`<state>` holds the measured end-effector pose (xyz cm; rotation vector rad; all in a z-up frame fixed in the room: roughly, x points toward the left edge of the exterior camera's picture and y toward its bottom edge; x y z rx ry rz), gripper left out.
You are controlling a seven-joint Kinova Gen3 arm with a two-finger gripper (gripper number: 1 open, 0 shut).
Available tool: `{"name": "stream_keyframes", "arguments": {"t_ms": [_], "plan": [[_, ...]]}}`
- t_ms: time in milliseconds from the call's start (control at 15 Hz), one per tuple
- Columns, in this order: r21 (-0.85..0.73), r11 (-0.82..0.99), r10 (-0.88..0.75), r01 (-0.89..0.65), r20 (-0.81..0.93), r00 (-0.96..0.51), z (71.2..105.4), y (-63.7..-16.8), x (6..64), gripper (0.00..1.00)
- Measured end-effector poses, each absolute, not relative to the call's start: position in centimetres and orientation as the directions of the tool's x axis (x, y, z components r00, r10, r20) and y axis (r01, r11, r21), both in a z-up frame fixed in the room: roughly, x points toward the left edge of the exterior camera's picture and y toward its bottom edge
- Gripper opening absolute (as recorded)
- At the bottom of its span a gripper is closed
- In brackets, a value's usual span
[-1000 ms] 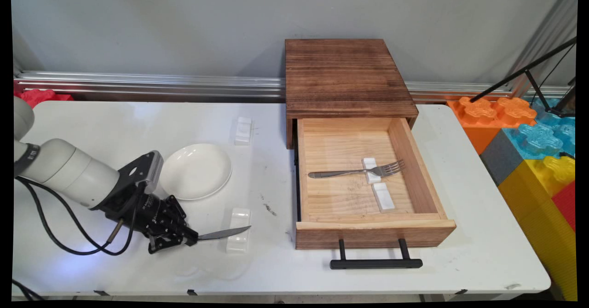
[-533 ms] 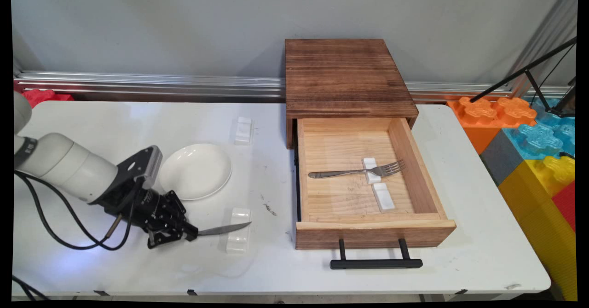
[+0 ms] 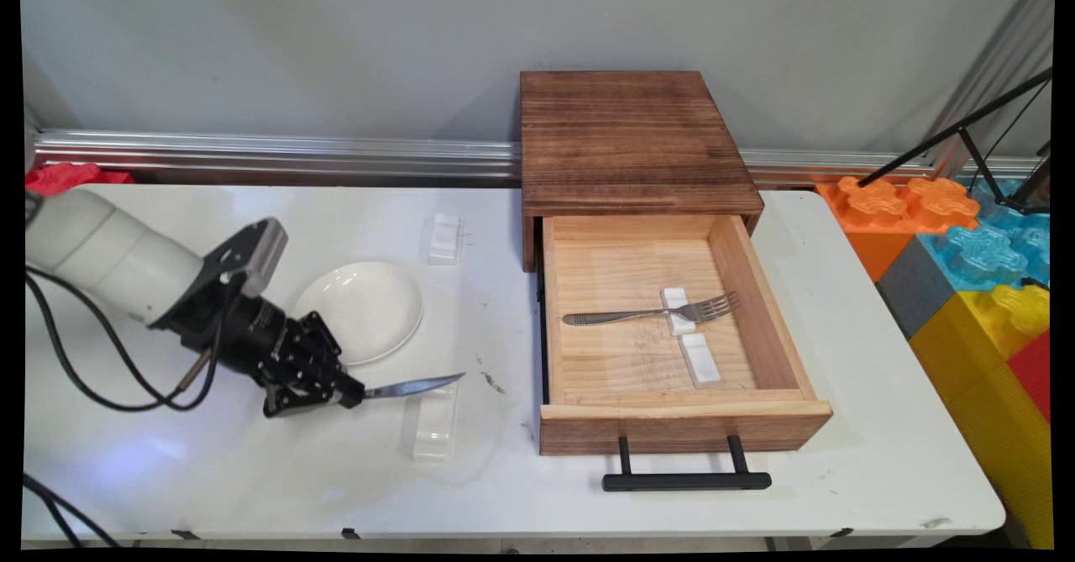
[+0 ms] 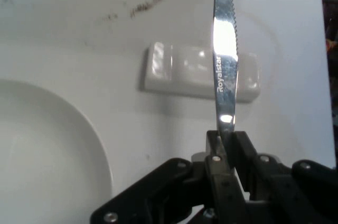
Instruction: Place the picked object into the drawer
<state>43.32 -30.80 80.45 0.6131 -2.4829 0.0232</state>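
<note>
Black 2-finger end effector [image 3: 357,395] clamped on the handle of a silver serrated table knife [image 3: 414,387], blade pointing right, raised above a white ceramic cutlery rest [image 3: 434,423] on the white table [image 3: 252,478]. Round white plate [image 3: 359,311] just behind. Open wooden drawer [image 3: 672,411] at right, holding a steel fork [image 3: 651,312].

My white table [image 3: 252,478] carries a white plate [image 3: 359,310], two white cutlery rests [image 3: 443,238] [image 3: 433,422] and a wooden drawer box [image 3: 630,138], its drawer [image 3: 684,423] pulled open.
</note>
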Motion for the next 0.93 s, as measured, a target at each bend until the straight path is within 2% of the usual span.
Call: {"name": "stream_keyframes", "arguments": {"t_ms": [533,933], "plan": [[0.074,0.900,-0.378,-0.430,0.621,-0.686,86.9,-35.0,40.3,0.00],[0.047,0.891,-0.373,-0.451,0.642,-0.670,89.7,-37.6,36.5,0.00]]}}
